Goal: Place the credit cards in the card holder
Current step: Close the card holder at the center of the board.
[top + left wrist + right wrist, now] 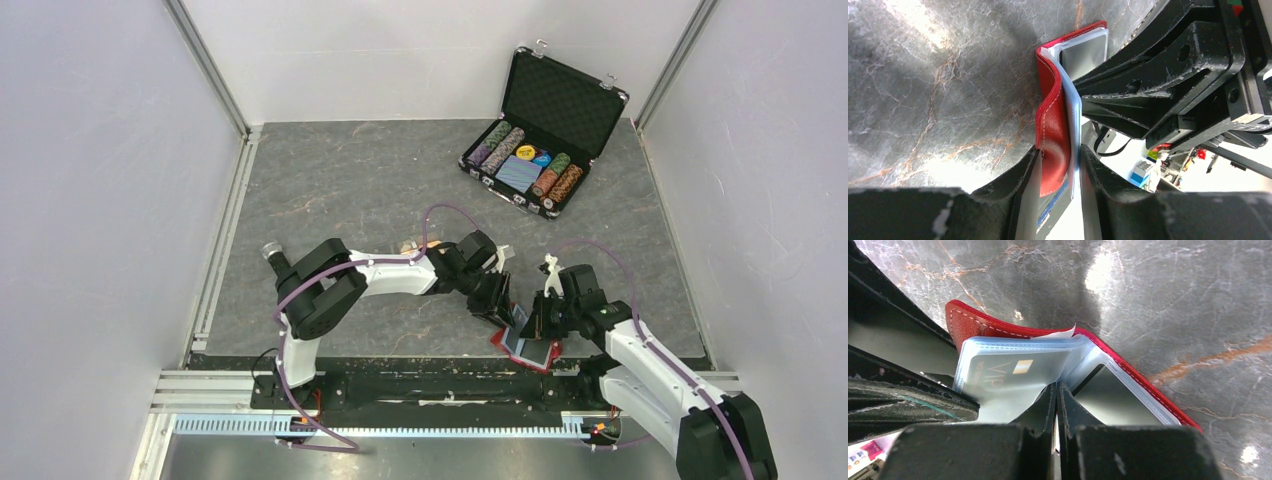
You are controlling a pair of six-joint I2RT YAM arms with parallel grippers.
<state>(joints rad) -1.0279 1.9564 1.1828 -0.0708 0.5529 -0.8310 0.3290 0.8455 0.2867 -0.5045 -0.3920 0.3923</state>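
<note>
The red card holder lies open at the table's near edge, between both grippers. My left gripper is shut on its raised red flap together with the pale lining; the fingers clamp both sides. My right gripper is shut at the fold of the holder's clear sleeves, with a thin pale sliver between the jaws; I cannot tell whether a card is in it. A gold-grey credit card marked VIP sits inside the left sleeve. The red cover shows behind it.
An open black chip case with poker chips and a blue deck stands at the back right. A small orange-tinted object shows just behind my left forearm. The table's front rail runs right below the holder.
</note>
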